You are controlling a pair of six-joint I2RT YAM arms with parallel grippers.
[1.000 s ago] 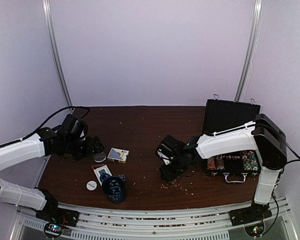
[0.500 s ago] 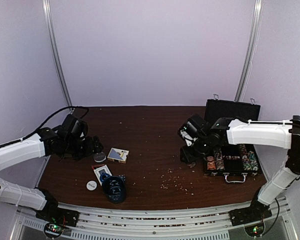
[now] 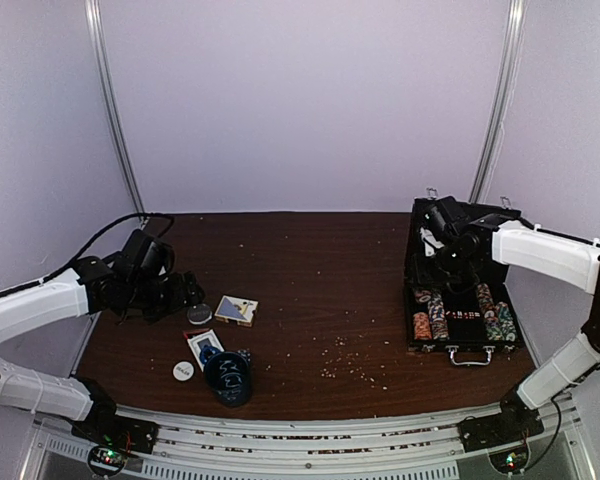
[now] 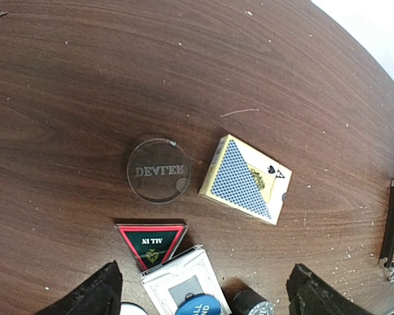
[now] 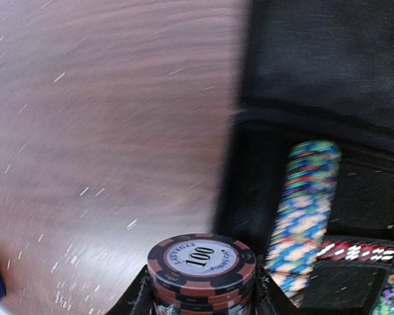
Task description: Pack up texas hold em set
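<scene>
The black case point(image 3: 459, 347) lies open at the right, its lid point(image 3: 480, 222) upright, with multicoloured chip rolls point(image 3: 432, 316) inside. My right gripper point(image 3: 443, 236) is above the case's back left part, shut on a stack of black-and-brown "100" chips point(image 5: 201, 262). The wrist view shows a chip roll point(image 5: 303, 197) just beyond them. My left gripper point(image 3: 188, 292) is open and empty over the loose pieces. These are a clear dealer button point(image 4: 158, 169), a blue-backed card deck point(image 4: 244, 178), a triangular "ALL IN" marker point(image 4: 152, 241) and a second deck point(image 4: 177, 279) under a blue button point(image 4: 198, 306).
A dark round cup with white scribbles point(image 3: 228, 377) stands near the front left, with a white button point(image 3: 183, 370) beside it. Small crumbs dot the wooden table point(image 3: 310, 270). Pale walls enclose the table on three sides.
My right arm has swung from the table's middle to the right and back, carrying the chip stack over the open case. The left arm has not moved.
</scene>
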